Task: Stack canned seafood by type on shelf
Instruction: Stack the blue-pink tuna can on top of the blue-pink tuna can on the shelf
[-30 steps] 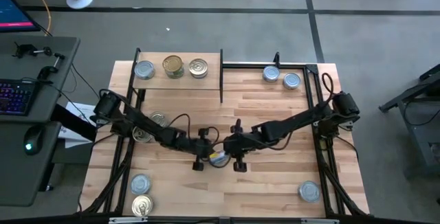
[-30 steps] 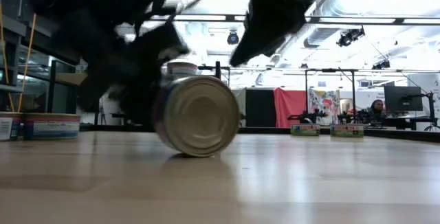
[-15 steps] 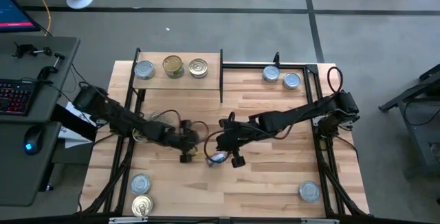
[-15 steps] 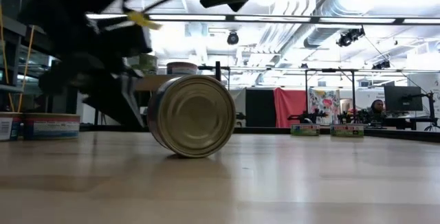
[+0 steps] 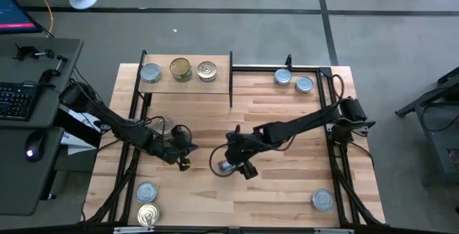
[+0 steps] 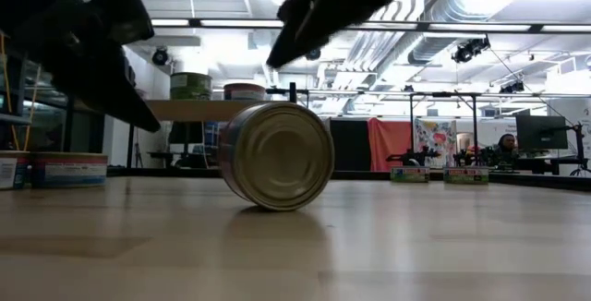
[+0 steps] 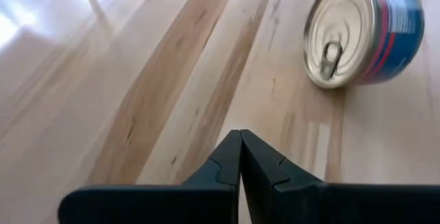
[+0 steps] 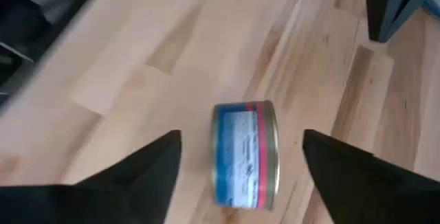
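Observation:
A blue-labelled tin (image 5: 226,166) of canned seafood lies on its side on the tabletop, resting on its curved wall (image 6: 277,156), with its pull-tab top (image 7: 333,35) facing my left gripper. My right gripper (image 8: 243,135) hangs open over it, one finger on each side and apart from it. My left gripper (image 7: 240,148) is shut with nothing in it, off to the tin's left (image 5: 183,156). The shelf (image 5: 165,85) at the far left carries three tins (image 5: 180,69).
Two tins (image 5: 294,81) stand at the far right, two (image 5: 147,203) at the near left corner, one (image 5: 323,200) at the near right. Another tin (image 5: 163,125) sits beside my left arm. Black frame rails (image 5: 337,162) run along both table sides.
My left gripper has pulled back from the tin toward the table's left edge, rising and rolling. My right gripper has opened and lifted a little above the tin. The tin stays on its side and has rolled slightly.

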Robot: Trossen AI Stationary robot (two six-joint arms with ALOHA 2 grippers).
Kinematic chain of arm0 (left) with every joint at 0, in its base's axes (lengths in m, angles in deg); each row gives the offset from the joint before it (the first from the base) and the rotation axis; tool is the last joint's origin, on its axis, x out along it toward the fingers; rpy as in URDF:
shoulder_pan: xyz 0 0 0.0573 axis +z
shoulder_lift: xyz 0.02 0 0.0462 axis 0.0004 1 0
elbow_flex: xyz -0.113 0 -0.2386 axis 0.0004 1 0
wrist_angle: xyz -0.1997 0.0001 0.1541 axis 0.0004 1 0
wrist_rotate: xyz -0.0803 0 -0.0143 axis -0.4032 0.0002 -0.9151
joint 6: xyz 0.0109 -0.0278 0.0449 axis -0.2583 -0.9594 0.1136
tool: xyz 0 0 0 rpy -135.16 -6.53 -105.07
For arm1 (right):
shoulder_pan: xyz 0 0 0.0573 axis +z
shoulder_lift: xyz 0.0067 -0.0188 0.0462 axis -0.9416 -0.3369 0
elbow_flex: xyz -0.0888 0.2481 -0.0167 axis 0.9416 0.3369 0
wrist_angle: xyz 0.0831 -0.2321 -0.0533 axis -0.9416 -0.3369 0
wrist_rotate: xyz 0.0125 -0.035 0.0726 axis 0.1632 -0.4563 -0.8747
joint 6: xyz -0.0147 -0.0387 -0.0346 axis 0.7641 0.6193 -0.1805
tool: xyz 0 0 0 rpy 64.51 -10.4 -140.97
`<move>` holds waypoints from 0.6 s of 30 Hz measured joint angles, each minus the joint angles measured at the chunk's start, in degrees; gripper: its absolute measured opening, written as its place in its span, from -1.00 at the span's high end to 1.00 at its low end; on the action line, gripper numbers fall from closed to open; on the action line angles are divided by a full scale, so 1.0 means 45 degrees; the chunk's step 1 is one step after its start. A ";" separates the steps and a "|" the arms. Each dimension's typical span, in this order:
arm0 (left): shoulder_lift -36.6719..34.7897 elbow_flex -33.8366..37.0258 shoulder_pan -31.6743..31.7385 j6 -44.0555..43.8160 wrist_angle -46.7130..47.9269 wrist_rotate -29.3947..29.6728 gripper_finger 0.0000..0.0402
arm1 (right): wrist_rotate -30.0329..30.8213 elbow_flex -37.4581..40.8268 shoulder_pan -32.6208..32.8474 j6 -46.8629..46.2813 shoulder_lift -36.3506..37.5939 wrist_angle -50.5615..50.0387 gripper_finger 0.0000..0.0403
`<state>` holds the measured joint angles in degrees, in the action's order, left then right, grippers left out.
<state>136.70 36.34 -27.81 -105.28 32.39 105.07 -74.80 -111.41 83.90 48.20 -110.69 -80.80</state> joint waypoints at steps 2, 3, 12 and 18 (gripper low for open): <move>-0.0005 0.0000 0.0005 -0.0645 -0.0131 0.0264 1.00 | 0.0357 0.0004 -0.0016 0.0171 -0.0309 0.0037 -0.57; -0.0005 0.0000 0.0005 -0.0847 -0.0207 0.0392 1.00 | 0.0462 0.0005 -0.0023 0.0227 -0.0439 0.0011 -0.60; -0.0010 -0.0010 0.0005 -0.0962 -0.0368 0.0652 1.00 | 0.1064 0.0010 -0.0019 0.0684 -0.1486 -0.0503 -0.64; -0.0010 -0.0010 0.0005 -0.0957 -0.0420 0.0760 1.00 | 0.2139 0.0019 0.0020 0.0808 -0.1777 -0.0493 -0.60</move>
<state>136.65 36.30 -27.79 -109.58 30.50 108.49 -65.17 -111.32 83.99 51.84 -118.69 -83.01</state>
